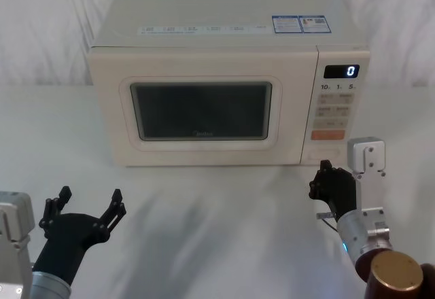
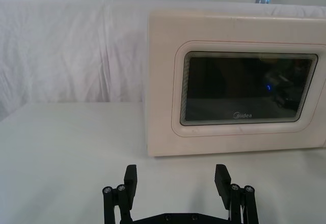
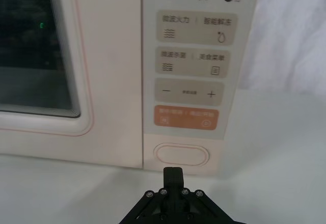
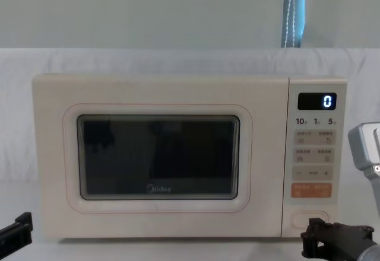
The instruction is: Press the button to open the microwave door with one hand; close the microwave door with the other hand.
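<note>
Currently the wide cream pill-shaped button (image 3: 182, 155), long axis horizontal, is faced just ahead by the clenched black right gripper (image 3: 173, 175), the nearer one.

Cream microwave door (image 1: 202, 112), dark window, thin pink outline, grey logo. Plain cream button (image 3: 182, 155) at 6 o'clock of orange key (image 3: 186, 118). Black right gripper (image 1: 325, 174); white tablecloth (image 1: 217, 224).

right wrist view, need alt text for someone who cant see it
The right end effector, fingers closed together, points at the wide cream button at the bottom of the microwave's control panel, just short of touching it. An orange key sits above the button, and the shut microwave door lies beside the panel.
</note>
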